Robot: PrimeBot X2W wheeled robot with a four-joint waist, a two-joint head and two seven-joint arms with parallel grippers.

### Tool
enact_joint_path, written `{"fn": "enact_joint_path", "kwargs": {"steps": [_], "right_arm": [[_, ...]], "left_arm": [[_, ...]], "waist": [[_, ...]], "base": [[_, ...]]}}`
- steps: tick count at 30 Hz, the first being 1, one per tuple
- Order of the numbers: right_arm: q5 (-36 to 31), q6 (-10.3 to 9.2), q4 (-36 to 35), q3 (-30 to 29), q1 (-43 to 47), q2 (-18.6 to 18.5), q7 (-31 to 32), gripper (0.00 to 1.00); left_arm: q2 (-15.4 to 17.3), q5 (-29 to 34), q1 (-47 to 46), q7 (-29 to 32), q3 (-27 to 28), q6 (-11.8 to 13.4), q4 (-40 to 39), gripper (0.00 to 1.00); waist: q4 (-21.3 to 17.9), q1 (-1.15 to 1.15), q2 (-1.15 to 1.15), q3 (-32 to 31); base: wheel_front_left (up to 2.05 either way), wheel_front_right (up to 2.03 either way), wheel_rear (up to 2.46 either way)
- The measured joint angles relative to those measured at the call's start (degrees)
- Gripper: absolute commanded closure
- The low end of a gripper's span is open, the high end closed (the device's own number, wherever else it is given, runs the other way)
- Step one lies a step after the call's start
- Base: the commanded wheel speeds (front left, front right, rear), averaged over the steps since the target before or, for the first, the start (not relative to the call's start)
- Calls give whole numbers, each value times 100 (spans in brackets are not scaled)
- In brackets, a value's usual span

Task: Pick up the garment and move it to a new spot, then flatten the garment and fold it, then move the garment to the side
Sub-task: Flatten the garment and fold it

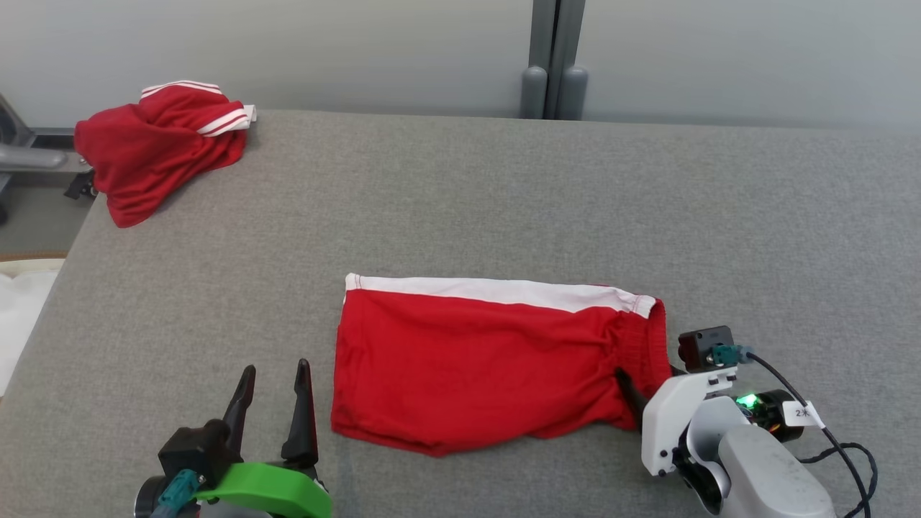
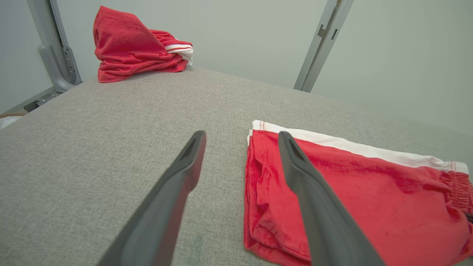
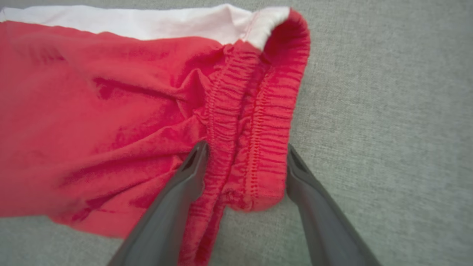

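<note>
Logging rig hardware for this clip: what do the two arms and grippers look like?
Both grippers have two long, dark grey tapered fingers. The left gripper sits on a black body with a green bracket and a teal connector. The right gripper has a white mount, a black box, a green light, a black cable with a white tag, and a pale grey forearm.
</note>
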Motion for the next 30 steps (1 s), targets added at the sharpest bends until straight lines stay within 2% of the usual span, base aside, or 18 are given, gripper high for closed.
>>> {"fn": "enact_joint_path", "kwargs": {"steps": [3, 4, 5, 12, 16, 19, 26, 30], "right_arm": [[179, -3, 83, 265, -91, -10, 1, 78], [221, -3, 102, 335, -124, -14, 2, 92], [297, -3, 115, 412, -158, -15, 14, 99], [578, 2, 354, 436, -512, 23, -68, 100], [130, 1, 505, -29, -818, -5, -91, 100], [-146, 1, 489, -380, -895, -211, -32, 100], [-222, 1, 83, -994, -840, -713, 337, 100], [-112, 0, -301, -1026, -724, -654, 624, 100]], "left_arm": [[-29, 53, -4, 0, 46, -35, 8, 0], [-34, 64, -6, 0, 52, -45, 10, 0], [-43, 81, -10, 0, 60, -48, 13, 0], [-101, 157, -79, 0, 159, -107, 42, 0], [-122, 207, -79, 0, 204, -131, 40, 0], [-131, 247, -80, 0, 219, -148, 42, 0], [-151, 274, -103, 0, 199, -180, 48, 0], [-157, 280, -136, 0, 193, -197, 60, 0]], "waist": [[-33, 0, 0, 26], [-47, 0, 0, 33], [-65, 0, 0, 42], [-246, 0, 0, 90], [-399, 0, 0, 97], [-515, 0, 0, 107], [-710, 0, 0, 174], [-772, 0, 0, 222]], "base": [[0, 0, 0], [0, 0, 0], [0, 0, 0], [0, 0, 0], [0, 0, 0], [0, 0, 0], [0, 0, 0], [0, 0, 0]]}}
